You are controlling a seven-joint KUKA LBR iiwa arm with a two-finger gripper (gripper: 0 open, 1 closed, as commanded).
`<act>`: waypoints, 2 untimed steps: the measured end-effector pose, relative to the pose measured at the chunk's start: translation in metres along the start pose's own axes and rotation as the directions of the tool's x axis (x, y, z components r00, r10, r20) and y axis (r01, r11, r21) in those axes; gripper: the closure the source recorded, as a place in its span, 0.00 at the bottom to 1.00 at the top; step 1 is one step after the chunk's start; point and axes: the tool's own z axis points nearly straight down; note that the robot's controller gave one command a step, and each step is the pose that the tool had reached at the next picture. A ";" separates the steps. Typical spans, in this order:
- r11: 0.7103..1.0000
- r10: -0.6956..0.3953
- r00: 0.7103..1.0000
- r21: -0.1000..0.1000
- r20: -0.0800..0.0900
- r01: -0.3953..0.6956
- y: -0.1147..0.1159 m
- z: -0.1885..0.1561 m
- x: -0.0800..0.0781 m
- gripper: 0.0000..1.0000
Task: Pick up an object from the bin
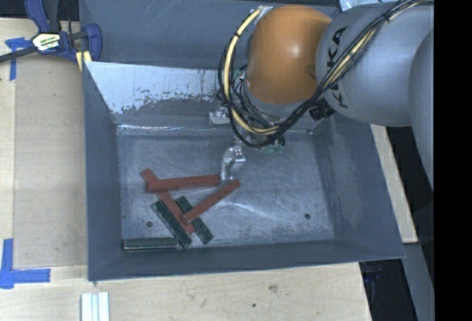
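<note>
Where hand [234, 164] hangs: 2 flat red-brown strips [184, 182] (dark-green bars [171, 222] beside).

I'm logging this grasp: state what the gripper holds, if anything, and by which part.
Cannot be told. The gripper is low over the right ends of two reddish-brown bars in the middle of the bin; whether it grips either one is hidden.

The stick heap [181, 207] crowds the bin's [295, 194] front-left floor; its right half lies open.
</note>
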 end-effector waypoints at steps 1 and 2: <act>0.996 0.086 0.996 -0.006 0.018 -0.086 0.029 0.083 0.017 1.00; 0.996 0.087 0.996 -0.006 0.018 -0.086 0.029 0.083 0.017 1.00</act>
